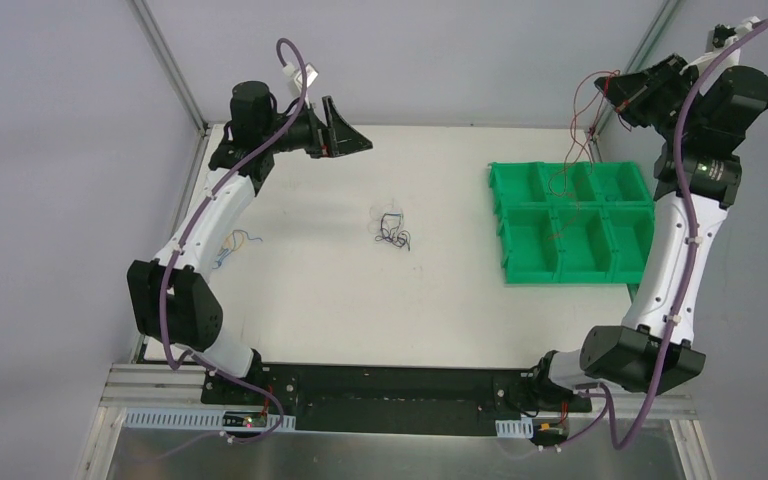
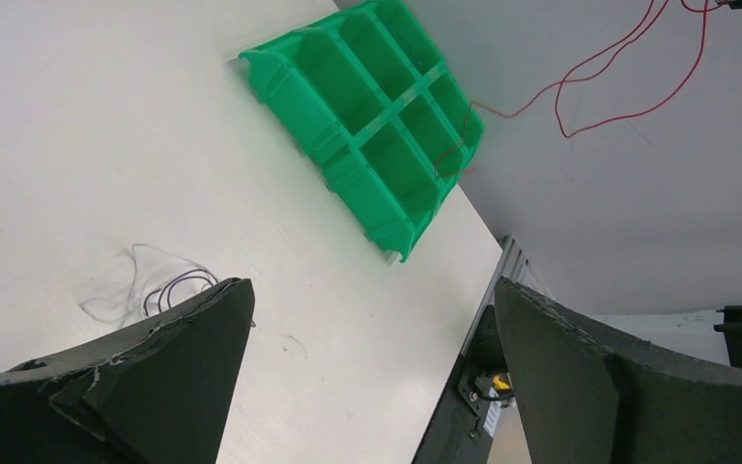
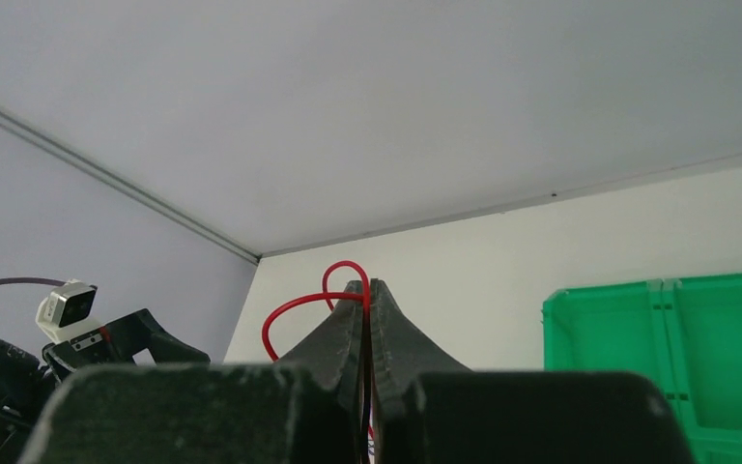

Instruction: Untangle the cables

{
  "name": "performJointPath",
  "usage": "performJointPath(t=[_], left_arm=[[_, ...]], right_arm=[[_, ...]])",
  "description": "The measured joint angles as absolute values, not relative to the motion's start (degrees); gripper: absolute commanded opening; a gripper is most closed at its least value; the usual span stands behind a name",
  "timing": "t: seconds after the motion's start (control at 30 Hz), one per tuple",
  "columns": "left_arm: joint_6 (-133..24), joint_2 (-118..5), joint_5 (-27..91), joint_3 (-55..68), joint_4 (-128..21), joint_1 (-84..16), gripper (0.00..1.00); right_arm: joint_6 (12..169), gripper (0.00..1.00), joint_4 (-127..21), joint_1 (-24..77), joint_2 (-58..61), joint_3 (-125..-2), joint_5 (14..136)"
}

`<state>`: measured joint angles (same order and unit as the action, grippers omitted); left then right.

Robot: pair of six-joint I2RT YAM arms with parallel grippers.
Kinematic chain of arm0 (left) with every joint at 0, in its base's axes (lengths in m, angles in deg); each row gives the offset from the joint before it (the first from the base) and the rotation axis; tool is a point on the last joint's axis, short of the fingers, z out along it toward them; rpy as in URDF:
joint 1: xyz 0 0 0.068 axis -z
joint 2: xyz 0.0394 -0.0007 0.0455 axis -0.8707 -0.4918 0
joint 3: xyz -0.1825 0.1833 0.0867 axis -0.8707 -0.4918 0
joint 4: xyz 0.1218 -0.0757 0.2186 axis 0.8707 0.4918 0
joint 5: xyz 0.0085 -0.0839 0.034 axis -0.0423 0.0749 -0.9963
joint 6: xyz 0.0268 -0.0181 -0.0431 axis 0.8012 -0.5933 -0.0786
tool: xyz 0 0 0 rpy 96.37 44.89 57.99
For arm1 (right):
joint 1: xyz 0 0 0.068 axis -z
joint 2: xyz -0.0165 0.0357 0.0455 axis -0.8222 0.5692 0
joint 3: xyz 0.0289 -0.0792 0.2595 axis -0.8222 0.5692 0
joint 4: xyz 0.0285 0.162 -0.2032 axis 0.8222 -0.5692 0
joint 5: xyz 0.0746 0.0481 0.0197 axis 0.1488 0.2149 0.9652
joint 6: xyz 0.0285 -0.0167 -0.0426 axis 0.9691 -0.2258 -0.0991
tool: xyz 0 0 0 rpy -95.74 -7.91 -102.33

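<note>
**Red cable lifted clear; two bundles lay on the table**

A white table stood between grey walls, with a green bin tray at its right side. The right gripper, raised at the far right corner, was clamped shut on the red cable, which hung in loops down to the tray. The left gripper hovered above the far left of the table with its jaws spread wide and nothing between them. A black-purple and white bundle lay mid-table. A yellow and blue bundle lay at the left, just beside the left arm.
</note>
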<state>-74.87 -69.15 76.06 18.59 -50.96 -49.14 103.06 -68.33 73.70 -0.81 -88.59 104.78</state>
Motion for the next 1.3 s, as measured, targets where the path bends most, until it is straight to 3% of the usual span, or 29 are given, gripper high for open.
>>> performJointPath(t=[0.53,0.87,1.3], left_arm=[[-73.9,-70.7,76.0,18.5,-51.0,-49.1,0.99],[-73.8,-70.7,76.0,17.5,-51.0,-49.4,0.99],[-73.5,-70.7,76.0,16.8,-50.9,-49.4,0.99]], right_arm=[[98.7,0.00,-75.5,77.2,2.5,-90.9,107.1],[94.0,0.00,-77.2,77.2,0.5,-80.9,107.2],[93.2,0.00,-77.4,77.8,0.5,-81.6,107.0]])
